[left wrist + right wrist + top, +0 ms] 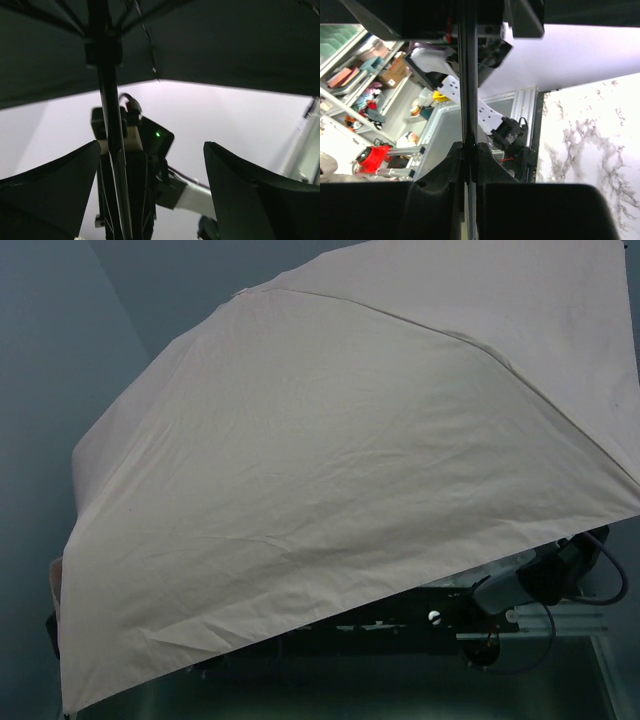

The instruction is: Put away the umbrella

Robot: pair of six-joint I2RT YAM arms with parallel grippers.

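The umbrella's pale pink canopy (330,470) is spread wide and fills most of the top view, hiding the table and both grippers. In the left wrist view the dark underside of the canopy (225,40) is overhead and the thin black shaft (112,125) runs down from it. My left gripper (150,145) is open, with the shaft standing in the gap close to its left finger (60,185). My right gripper (470,147) is shut on the shaft (468,75), its two pads pressed against either side.
Part of the right arm (540,575) and the metal frame (560,625) show under the canopy's lower right edge. The right wrist view shows a marble surface (585,150) on the right and cluttered shelves (360,65) on the left.
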